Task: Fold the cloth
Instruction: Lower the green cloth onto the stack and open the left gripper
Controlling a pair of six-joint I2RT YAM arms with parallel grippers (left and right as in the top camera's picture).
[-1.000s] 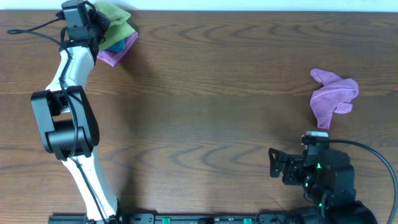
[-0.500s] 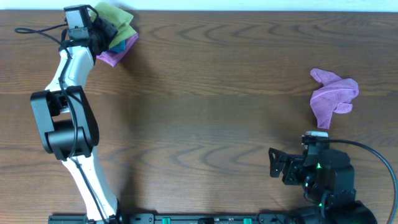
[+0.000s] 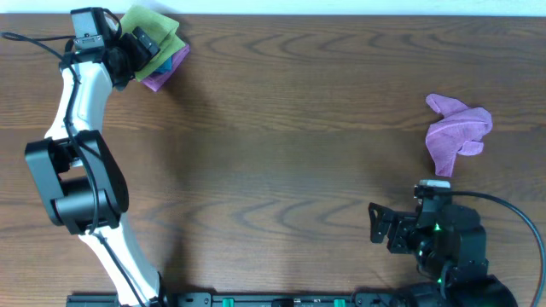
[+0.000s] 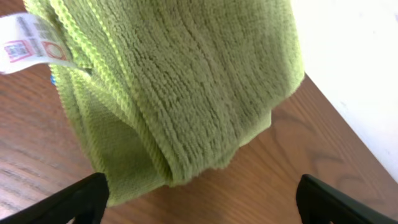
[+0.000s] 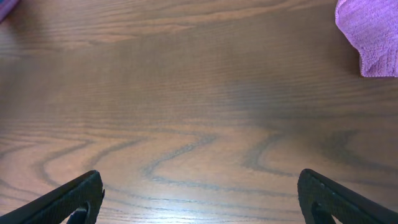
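The left arm (image 3: 72, 128) is reaching out to about 11 o'clock on the wooden table (image 3: 281, 145). There the left gripper (image 3: 142, 44) is sitting over the near edge of a small pile of cloths. The green terry cloth (image 3: 160, 26) is lying folded on top of that pile. A blue cloth (image 3: 177, 58) is peeking out beneath it on its 4 o'clock side, and a purple cloth (image 3: 153, 80) is showing at the bottom, toward 6 o'clock.

In the left wrist view the green terry cloth is filling the upper left of the frame, its folded edges lying in layers. A white care label (image 4: 28, 43) is sticking out at 10 o'clock. The gripper's fingertips (image 4: 81, 198) are showing only at the two lower corners, spread wide, with bare wood between them and nothing in their grasp. The tip at 7 o'clock is sitting right beside the cloth's lower edge; whether it is touching cannot be told.

A crumpled lilac cloth (image 3: 458, 132) is lying unfolded at about 3 o'clock on the table, well apart from the pile. The right arm (image 3: 444, 247) is sitting folded low at 5 o'clock, with the right gripper (image 3: 375, 223) pointing roughly toward 9 o'clock. It is near the lilac cloth but apart from it. In the right wrist view its fingertips (image 5: 74, 196) are appearing at the lower corners, wide apart and holding nothing. Wood grain is lying ahead of them, and a corner of the lilac cloth is showing at 1 o'clock.
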